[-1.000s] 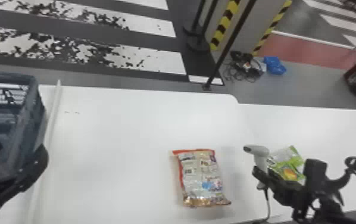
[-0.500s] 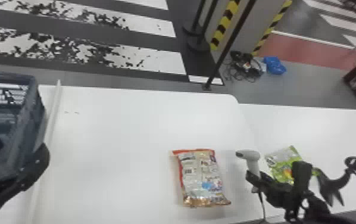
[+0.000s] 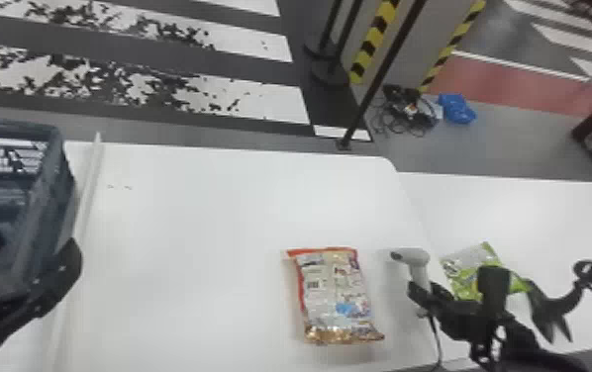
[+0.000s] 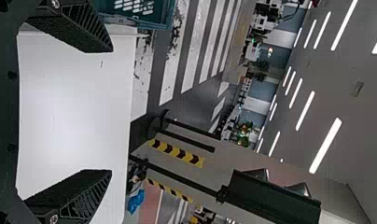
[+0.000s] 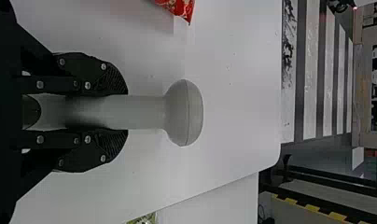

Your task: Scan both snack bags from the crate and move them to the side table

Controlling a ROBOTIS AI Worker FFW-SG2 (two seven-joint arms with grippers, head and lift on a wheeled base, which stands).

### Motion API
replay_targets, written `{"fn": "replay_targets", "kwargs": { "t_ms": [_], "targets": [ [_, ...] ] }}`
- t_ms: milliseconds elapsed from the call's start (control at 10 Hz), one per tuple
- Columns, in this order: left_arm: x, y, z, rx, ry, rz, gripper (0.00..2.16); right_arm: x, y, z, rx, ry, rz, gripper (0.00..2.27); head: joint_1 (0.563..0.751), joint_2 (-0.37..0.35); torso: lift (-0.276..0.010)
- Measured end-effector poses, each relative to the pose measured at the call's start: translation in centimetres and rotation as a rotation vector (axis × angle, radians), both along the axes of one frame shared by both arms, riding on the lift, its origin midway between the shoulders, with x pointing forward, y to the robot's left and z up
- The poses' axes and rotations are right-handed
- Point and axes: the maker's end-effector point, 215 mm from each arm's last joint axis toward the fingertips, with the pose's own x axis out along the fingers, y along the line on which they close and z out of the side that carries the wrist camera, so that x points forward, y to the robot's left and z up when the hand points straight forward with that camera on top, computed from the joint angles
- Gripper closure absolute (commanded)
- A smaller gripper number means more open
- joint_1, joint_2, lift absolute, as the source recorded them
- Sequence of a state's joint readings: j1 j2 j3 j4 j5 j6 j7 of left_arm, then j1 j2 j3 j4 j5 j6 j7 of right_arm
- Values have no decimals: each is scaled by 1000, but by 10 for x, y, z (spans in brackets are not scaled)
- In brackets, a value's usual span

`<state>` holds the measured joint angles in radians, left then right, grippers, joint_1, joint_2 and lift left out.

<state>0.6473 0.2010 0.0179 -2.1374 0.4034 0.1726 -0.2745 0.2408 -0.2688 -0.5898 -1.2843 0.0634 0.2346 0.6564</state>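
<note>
In the head view my right gripper (image 3: 421,292) holds the white scanner (image 3: 418,267) upright by its handle, right of the red-and-silver snack bag (image 3: 335,297) lying flat on the white table. Behind that arm, the green snack bag (image 3: 471,269) rests on the side table (image 3: 522,212). The right wrist view has the right gripper (image 5: 119,112) shut on the grey-white handle of the scanner (image 5: 184,112). At the left edge my left gripper (image 3: 70,257) is beside the crate (image 3: 55,183); in the left wrist view the left gripper (image 4: 107,112) has its fingers wide apart, nothing between them.
A white raised strip (image 3: 84,198) runs along the table beside the crate. The scanner's cable (image 3: 437,341) hangs toward the front edge. A dark post (image 3: 384,74) stands beyond the table, and cables (image 3: 404,111) and a blue bag (image 3: 457,109) lie on the floor.
My right gripper has moved left with the scanner, away from the green bag and closer to the red-and-silver bag. The left arm has barely shifted, and both bags lie where they were.
</note>
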Motion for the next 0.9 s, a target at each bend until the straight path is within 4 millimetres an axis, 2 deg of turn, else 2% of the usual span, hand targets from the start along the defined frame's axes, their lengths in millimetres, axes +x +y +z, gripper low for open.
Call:
{"fn": "replay_targets", "kwargs": {
  "t_ms": [100, 200, 500, 900],
  "targets": [
    [0, -1, 0, -1, -1, -1, 66, 2, -8, 1, -20, -7, 8, 2148, 695, -350, -29],
    [0, -1, 1, -1, -2, -2, 66, 3, -14, 0, -39, -9, 16, 1855, 695, -350, -29],
    [0, -1, 1, -3, -3, -2, 66, 4, -16, -2, -59, -25, 28, 289, 695, -350, -29],
    [0, -1, 1, -5, -4, -1, 66, -7, -13, -6, -23, -7, 3, 103, 695, -350, -29]
  ]
}}
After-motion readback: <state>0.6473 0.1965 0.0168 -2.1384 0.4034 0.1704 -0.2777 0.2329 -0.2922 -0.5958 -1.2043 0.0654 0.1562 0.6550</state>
